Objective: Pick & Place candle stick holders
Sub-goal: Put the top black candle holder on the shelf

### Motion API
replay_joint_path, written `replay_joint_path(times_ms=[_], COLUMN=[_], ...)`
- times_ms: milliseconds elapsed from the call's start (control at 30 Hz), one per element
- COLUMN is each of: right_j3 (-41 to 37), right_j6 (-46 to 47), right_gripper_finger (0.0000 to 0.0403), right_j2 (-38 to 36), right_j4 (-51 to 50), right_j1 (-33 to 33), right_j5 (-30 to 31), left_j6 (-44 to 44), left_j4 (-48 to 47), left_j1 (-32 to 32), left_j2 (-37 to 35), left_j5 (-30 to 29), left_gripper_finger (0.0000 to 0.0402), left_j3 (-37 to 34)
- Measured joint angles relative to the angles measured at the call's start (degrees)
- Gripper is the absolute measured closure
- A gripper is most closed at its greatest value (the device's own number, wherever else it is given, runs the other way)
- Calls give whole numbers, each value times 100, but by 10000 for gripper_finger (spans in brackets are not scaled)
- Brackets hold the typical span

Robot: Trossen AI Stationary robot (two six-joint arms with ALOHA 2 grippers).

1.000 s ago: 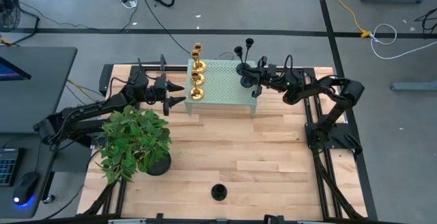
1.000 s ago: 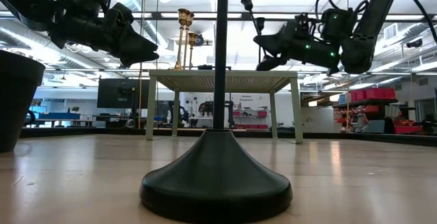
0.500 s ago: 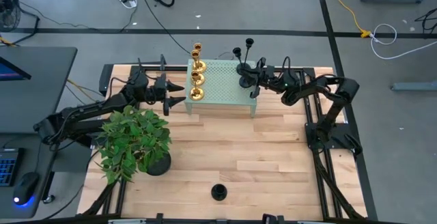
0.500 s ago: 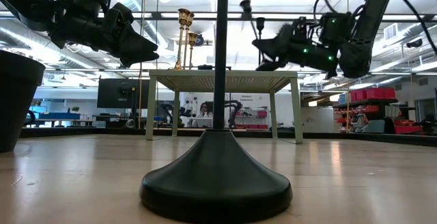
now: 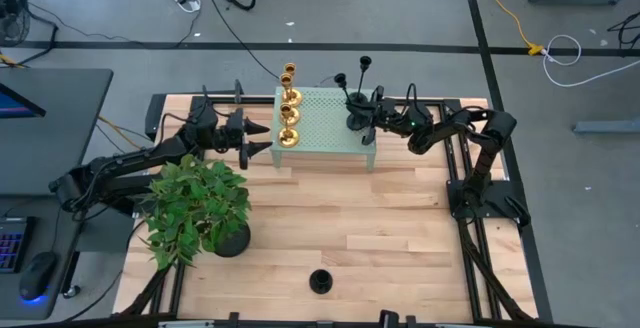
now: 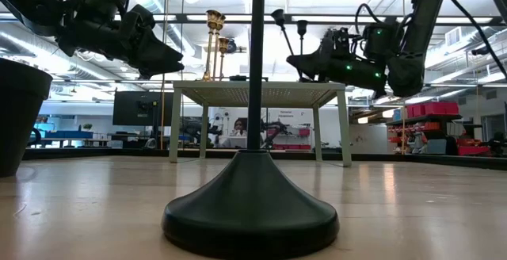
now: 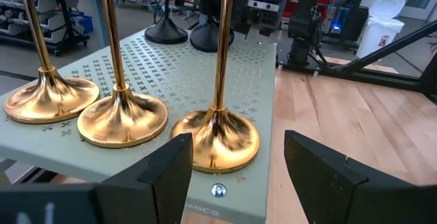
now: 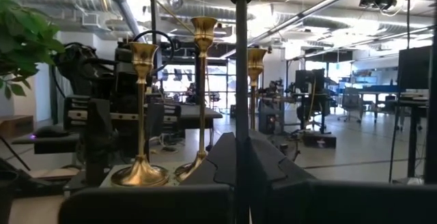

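Currently the right gripper is closed around the stem of a black candle stick holder standing on the pale green perforated stand at its 3 o'clock edge. Setting it down well likely means keeping it upright, lowering until its base sits flat beside the other black holder, then releasing. At the stand's 9 o'clock side the left gripper waits with fingers spread, holding nothing, facing the gold candle stick holders.

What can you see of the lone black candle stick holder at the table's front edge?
The matte black candle stick holder with a wide domed round base stands upright, alone on the light wooden table, near its front edge. A thin straight stem rises out of the low view, so its cup is not visible there. Nothing touches it; both tools are far away.
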Motion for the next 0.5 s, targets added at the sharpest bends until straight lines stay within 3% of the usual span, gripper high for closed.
replay_joint_path(times_ms=[333, 500], right_j3=[-9, -16], right_j6=[103, 97], right_gripper_finger=[397, 367], right_j2=[-2, -2], right_j4=[0, -15], right_j1=[-108, -108], right_j5=[-212, -249], left_j6=[-2, -14], left_j4=[9, 11], left_j1=[-2, -2], left_j2=[0, 0], left_j5=[-107, -105], left_gripper_finger=[170, 170], left_j3=[0, 0])
